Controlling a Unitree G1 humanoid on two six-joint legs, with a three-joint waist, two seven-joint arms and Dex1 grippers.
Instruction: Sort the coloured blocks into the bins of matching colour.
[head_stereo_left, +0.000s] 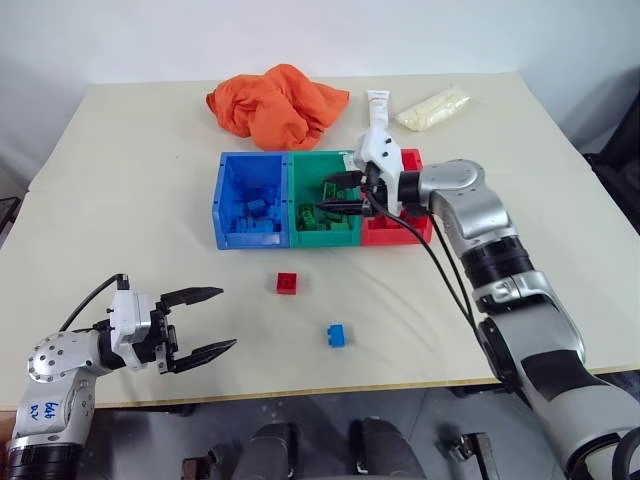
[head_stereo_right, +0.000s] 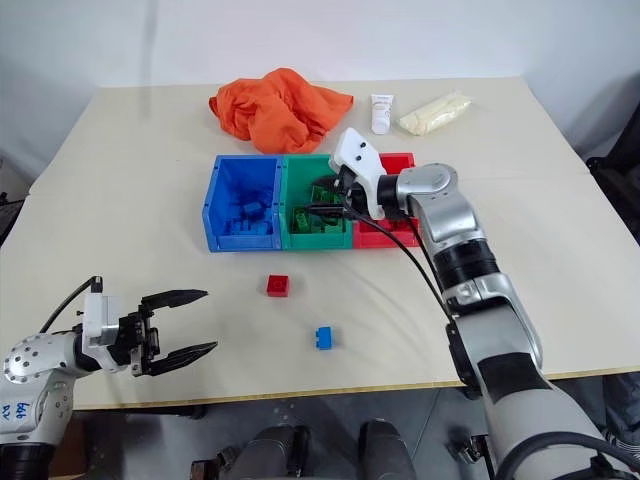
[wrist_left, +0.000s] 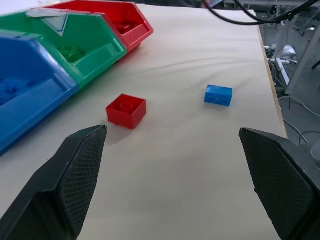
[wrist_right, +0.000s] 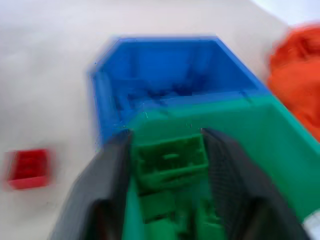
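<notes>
My right gripper is letting go of a green block above the green bin. My left gripper is spread apart, empty, near left. Red block and blue block lie on the desk.

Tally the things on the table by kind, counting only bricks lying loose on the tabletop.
Bins: 3 (blue bin, green bin, red bin)
Loose bricks: 2 (red brick, blue brick)
Orange cloth: 1
White tube: 1
Pale yellow bag: 1
Total: 8
</notes>
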